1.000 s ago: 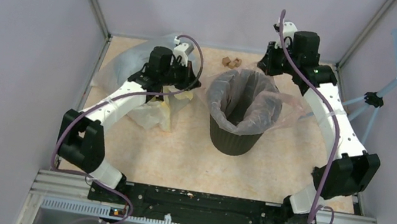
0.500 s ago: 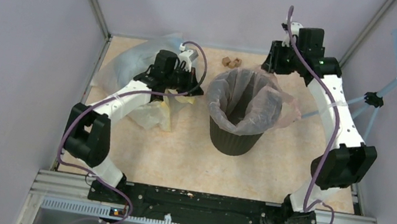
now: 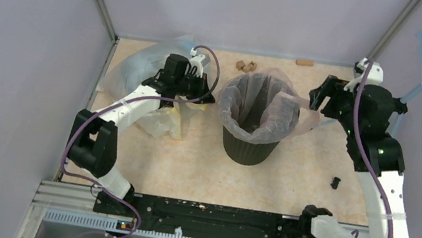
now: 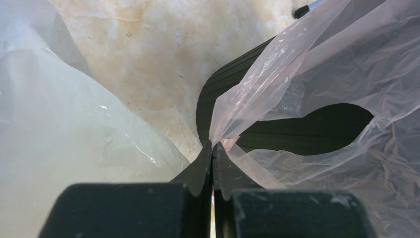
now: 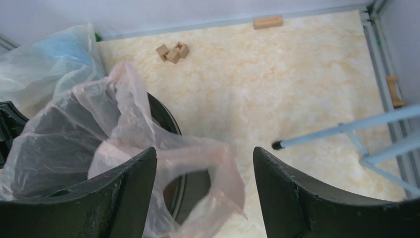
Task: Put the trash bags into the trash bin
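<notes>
The black ribbed trash bin [image 3: 249,145] stands mid-table. A pale pink see-through trash bag [image 3: 274,106] is draped inside it and over its rim. My left gripper [image 3: 211,94] is at the bin's left rim, shut on a pinched edge of the bag. In the left wrist view the film [image 4: 307,64] fans out from the closed tips [image 4: 213,145] across the bin [image 4: 297,135]. My right gripper [image 3: 318,100] hovers open at the bin's right side. A loose loop of the bag [image 5: 74,124] hangs between its spread fingers [image 5: 204,153], ungripped, beside the bin's rim [image 5: 168,121].
A heap of clear and whitish bags [image 3: 140,70] lies under the left arm. Small wooden blocks [image 3: 245,65] sit behind the bin, and another block [image 3: 305,62] lies by the back wall. A small black part [image 3: 335,182] lies on the right. A blue stand leg [image 5: 341,130] reaches in there.
My right gripper has opened. Its arm swung from behind the bin to the bin's right side. The left gripper holds as before.
</notes>
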`<state>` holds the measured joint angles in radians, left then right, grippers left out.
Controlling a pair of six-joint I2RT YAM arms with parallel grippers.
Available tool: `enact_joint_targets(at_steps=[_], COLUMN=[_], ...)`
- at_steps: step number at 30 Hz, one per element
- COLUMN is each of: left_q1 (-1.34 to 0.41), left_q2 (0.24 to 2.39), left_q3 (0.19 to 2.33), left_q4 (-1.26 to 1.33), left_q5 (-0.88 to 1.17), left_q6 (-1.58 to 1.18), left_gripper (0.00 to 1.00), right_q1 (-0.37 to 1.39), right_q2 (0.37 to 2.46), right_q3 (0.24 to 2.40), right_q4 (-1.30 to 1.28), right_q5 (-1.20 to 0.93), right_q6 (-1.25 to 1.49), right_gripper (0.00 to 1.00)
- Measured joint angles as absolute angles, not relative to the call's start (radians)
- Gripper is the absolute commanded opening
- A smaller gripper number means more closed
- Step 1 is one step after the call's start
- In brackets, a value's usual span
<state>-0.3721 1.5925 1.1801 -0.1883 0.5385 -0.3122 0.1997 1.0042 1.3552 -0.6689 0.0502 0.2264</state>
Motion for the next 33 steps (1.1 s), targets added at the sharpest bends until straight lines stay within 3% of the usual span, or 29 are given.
enact_joint_targets(at_steps=[7, 14, 18, 33], left_q1=[-0.372, -0.372, -0.372, -0.409], left_q2=[1.592, 1.592, 1.592, 1.592], left_q3=[1.18, 1.18, 1.175, 1.099], left_q4=[-0.188, -0.188, -0.182, -0.128], left_q5=[0.538, 0.535, 0.534, 0.539], left_q6=[-0.313, -0.316, -0.334, -0.398], left_gripper=[0.0, 0.0, 0.0, 0.0], right_q1=[0.2, 0.199, 0.187, 0.174], right_q2=[0.91, 0.997, 1.03, 1.054], right_q3=[1.185, 1.068, 0.994, 0.688], right_q4=[-0.67, -0.638, -0.589, -0.371], right_q5=[0.112, 0.128, 0.12, -0.041], right_q6=[0.273, 0.319, 0.353, 0.502], right_gripper=[0.61, 0.16, 0.0, 0.0])
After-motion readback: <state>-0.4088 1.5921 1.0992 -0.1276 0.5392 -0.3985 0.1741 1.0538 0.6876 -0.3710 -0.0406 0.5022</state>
